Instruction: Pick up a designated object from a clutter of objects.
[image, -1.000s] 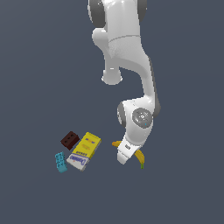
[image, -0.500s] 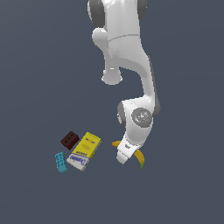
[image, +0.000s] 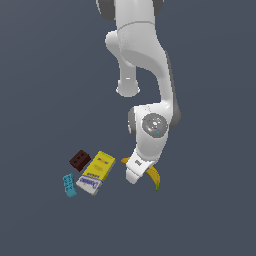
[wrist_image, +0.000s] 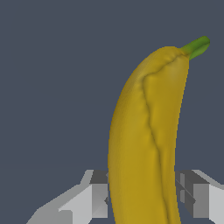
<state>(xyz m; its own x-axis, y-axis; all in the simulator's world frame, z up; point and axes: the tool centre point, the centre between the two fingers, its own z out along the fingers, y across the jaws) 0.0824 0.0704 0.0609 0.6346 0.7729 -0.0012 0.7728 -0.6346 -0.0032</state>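
The designated object, a curved yellow banana (wrist_image: 144, 131) with a green stem tip, fills the wrist view. It hangs above the grey floor (image: 210, 210). My gripper (wrist_image: 144, 199) straddles its middle, and both grey fingers (wrist_image: 98, 197) press against its sides. In the exterior view the white hand covers the middle of the banana (image: 154, 176), with one yellow end showing on each side of the gripper (image: 137, 171). The clutter of objects lies apart, toward the exterior view's left.
The clutter holds a flat yellow and white box (image: 95, 171), a dark brown studded block (image: 79, 159) and a small teal studded block (image: 69, 185). The box is the nearest, a short gap from the banana's end.
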